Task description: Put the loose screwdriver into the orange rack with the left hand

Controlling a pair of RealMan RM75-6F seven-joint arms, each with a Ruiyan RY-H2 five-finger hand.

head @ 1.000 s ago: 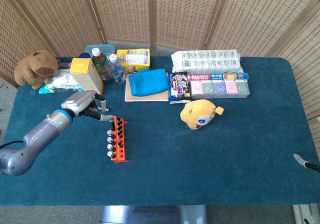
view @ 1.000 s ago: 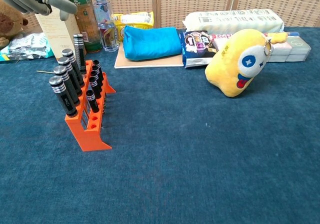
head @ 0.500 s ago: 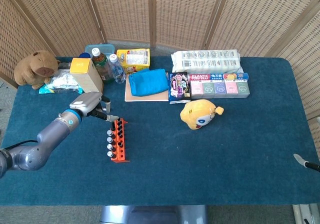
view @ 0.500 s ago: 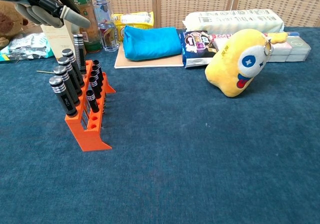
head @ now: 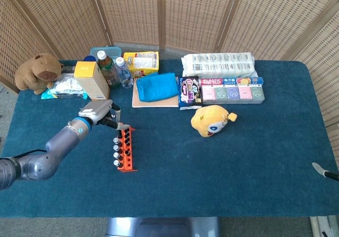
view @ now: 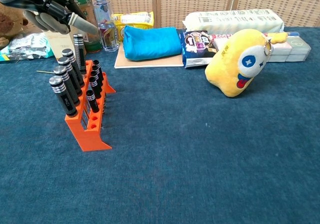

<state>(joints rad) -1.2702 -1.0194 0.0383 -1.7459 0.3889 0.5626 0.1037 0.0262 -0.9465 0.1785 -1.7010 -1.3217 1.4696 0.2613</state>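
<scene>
The blue surface [head: 222, 163] carries the same row of clutter along its far edge, none of it shifted. My left hand [head: 98, 112] has moved to the right from where it was a second ago. It now hovers at the far end of the orange rack [view: 89, 134], which stands unmoved in the left half of the surface. One finger is stretched out over the rack and the others are curled; I cannot tell whether they hold anything. The racked screwdrivers [view: 65, 91] stand as before. A thin metal shaft [view: 45, 71] still lies flat just left of the rack; it may be the loose screwdriver, but its handle is hidden. Only a tip of my right hand [head: 324, 172] shows at the right edge.
</scene>
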